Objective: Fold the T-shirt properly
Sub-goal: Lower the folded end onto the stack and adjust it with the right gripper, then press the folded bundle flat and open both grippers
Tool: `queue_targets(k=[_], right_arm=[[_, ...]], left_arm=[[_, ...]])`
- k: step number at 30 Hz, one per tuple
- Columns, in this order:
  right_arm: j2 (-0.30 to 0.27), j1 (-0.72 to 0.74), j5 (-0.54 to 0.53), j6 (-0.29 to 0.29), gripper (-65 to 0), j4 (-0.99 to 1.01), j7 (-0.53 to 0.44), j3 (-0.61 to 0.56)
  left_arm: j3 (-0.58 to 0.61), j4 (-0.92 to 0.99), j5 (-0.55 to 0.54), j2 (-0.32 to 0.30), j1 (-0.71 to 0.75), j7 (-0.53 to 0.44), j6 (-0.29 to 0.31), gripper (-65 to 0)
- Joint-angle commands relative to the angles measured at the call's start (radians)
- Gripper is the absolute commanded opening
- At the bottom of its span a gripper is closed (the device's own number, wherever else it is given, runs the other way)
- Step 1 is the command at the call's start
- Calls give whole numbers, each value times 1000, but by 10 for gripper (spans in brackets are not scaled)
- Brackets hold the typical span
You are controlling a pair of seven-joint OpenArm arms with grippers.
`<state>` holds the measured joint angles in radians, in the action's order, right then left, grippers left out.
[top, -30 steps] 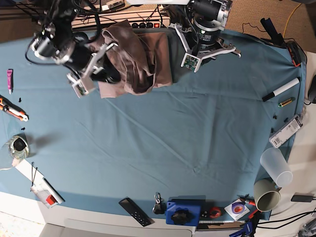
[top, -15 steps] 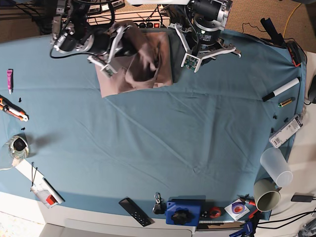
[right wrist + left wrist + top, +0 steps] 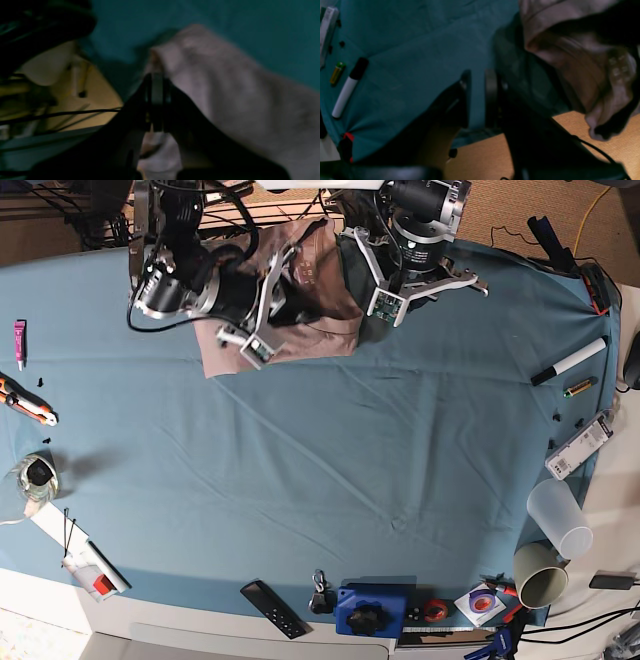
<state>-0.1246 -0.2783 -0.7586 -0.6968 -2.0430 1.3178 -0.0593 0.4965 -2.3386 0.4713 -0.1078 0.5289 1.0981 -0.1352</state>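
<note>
Since a moment ago the right claw (image 3: 262, 320), clamped on the T-shirt (image 3: 320, 330), has swung leftward. Left claw (image 3: 477, 100) idles narrow, empty. Next: spread it flat on the desk (image 3: 350, 480).

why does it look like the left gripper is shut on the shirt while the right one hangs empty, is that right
No, the sides are swapped. In the right wrist view the right gripper is shut on the shirt; in the left wrist view the left gripper hangs empty over the cloth.
</note>
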Motion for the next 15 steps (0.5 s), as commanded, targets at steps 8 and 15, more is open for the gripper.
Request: queue_targets(k=[8,15], right_arm=[[-4,32,90,-1,-650,171,-66,2],[-3,133,89,-1,-650,251,-70,2]], left_arm=[[5,-18,12,5,3,-21,-3,-566],[5,-18,12,5,3,-22,-3,-566]])
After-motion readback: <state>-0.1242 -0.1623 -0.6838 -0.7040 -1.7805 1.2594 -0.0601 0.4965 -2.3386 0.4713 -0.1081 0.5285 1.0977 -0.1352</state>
